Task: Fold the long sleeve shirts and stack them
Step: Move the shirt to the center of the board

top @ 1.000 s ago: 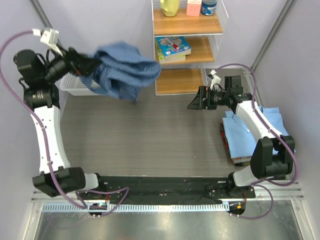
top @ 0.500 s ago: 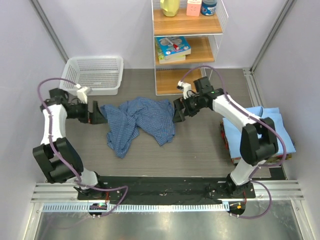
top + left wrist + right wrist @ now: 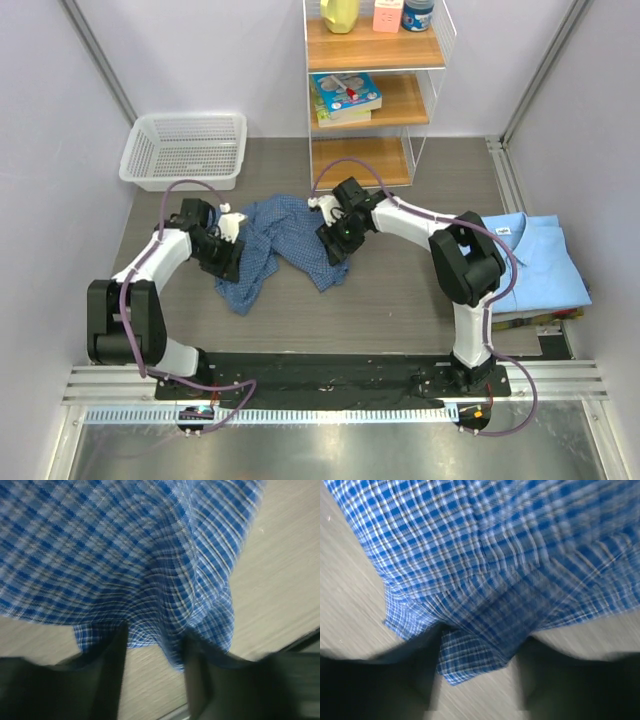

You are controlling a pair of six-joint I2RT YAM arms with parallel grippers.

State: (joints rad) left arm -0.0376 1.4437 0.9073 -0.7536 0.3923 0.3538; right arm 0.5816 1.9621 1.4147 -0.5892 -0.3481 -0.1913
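Observation:
The dark blue checked long sleeve shirt [image 3: 285, 240] lies crumpled on the table, left of centre. My left gripper [image 3: 226, 256] is low at its left edge and my right gripper [image 3: 336, 240] at its right edge. In the left wrist view, the left gripper [image 3: 155, 635] has its jaws partly narrowed but apart, with a fold of the checked shirt [image 3: 150, 580] hanging between the tips. In the right wrist view, a corner of that shirt [image 3: 470, 652] reaches into the gap of the right gripper [image 3: 480, 640]. The light blue shirt [image 3: 535, 262] lies folded at the right.
A white mesh basket [image 3: 185, 150] stands at the back left. A wooden shelf unit [image 3: 370, 95] with books and bottles rises at the back centre. Bare table [image 3: 390, 300] shows in front of the checked shirt.
The checked shirt, held up near the basket a second ago, now lies on the table. Both grippers have moved inward onto its edges and their jaws have narrowed.

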